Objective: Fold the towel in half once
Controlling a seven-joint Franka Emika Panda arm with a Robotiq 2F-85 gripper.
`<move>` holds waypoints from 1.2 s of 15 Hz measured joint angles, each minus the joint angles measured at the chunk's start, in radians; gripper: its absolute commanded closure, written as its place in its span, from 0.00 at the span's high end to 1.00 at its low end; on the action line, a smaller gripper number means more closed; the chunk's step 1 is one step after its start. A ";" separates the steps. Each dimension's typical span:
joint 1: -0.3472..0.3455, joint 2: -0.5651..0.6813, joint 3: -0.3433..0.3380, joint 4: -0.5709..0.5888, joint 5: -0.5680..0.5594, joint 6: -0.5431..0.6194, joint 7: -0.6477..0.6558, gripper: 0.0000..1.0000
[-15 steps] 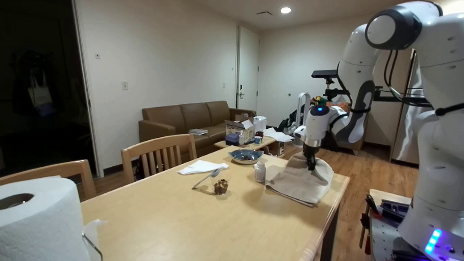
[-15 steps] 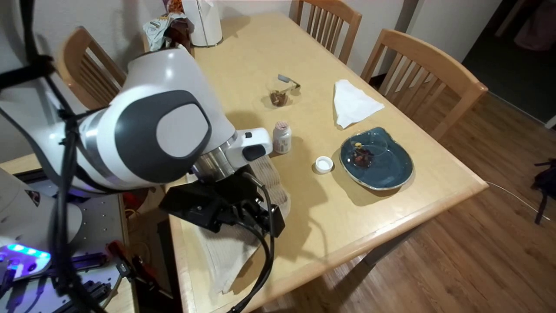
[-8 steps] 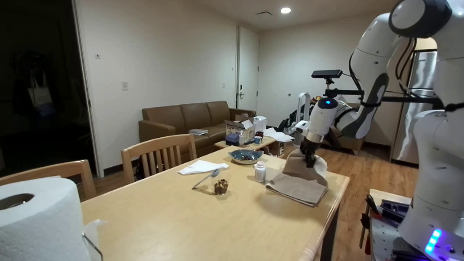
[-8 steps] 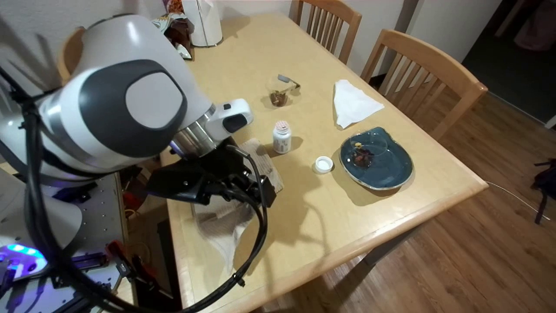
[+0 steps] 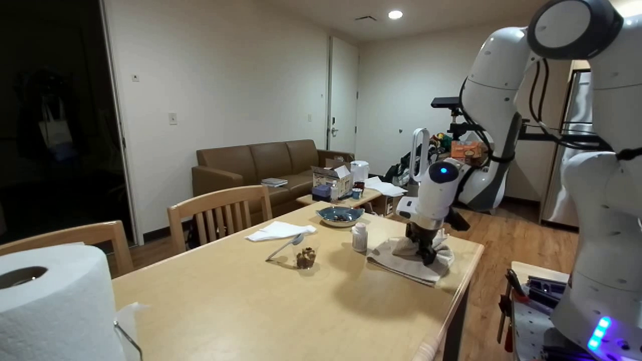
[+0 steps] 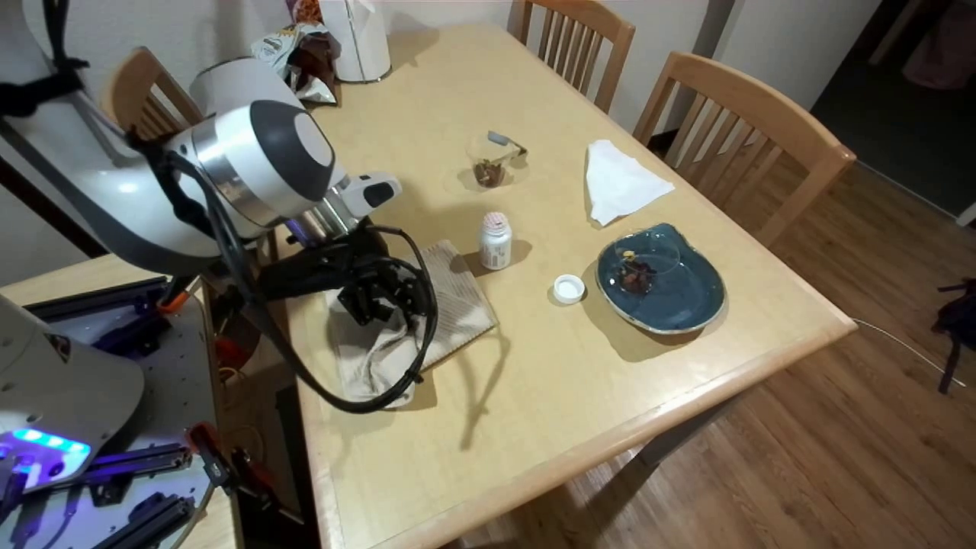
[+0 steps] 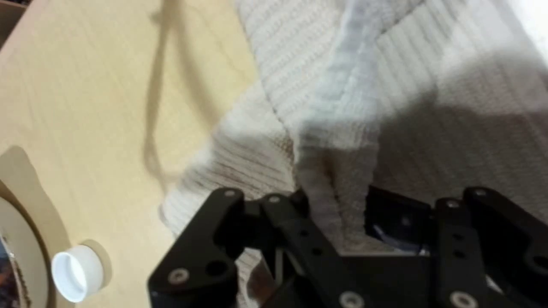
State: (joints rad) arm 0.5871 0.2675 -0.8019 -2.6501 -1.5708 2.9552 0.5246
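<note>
The towel (image 5: 393, 256), a light grey ribbed cloth, lies near the table's end by the robot base. In an exterior view its flat layered part (image 6: 465, 309) shows beside a rumpled part under the gripper. In the wrist view the towel (image 7: 295, 55) has overlapping layers and a raised fold running into the jaws. My gripper (image 5: 428, 259) is low over the towel, tilted, and shut on that fold; the cloth covers most of the left fingertip in the wrist view (image 7: 364, 214). In an exterior view the wrist mount and cables hide the fingertips.
A white bottle (image 6: 496, 242) stands close to the towel, with a white cap (image 6: 569, 288) nearby. A blue dish (image 6: 671, 293), a cup of nuts (image 6: 489, 169), a white napkin (image 6: 619, 183) and a paper roll (image 5: 55, 306) are also on the table (image 6: 610, 404).
The gripper has lowered and tilted. The towel's held end, lifted and hanging half a second ago, is now down in folds on the rest, and its far edge has drawn in.
</note>
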 measured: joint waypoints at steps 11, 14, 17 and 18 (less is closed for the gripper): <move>0.018 0.057 0.025 0.046 0.007 -0.052 0.016 0.94; 0.024 0.072 0.027 0.060 -0.037 -0.069 0.091 1.00; 0.052 0.077 0.036 0.065 -0.120 -0.128 0.204 1.00; 0.062 0.077 0.038 0.064 -0.137 -0.146 0.228 1.00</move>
State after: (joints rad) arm 0.6495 0.3444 -0.7642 -2.5859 -1.7075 2.8088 0.7527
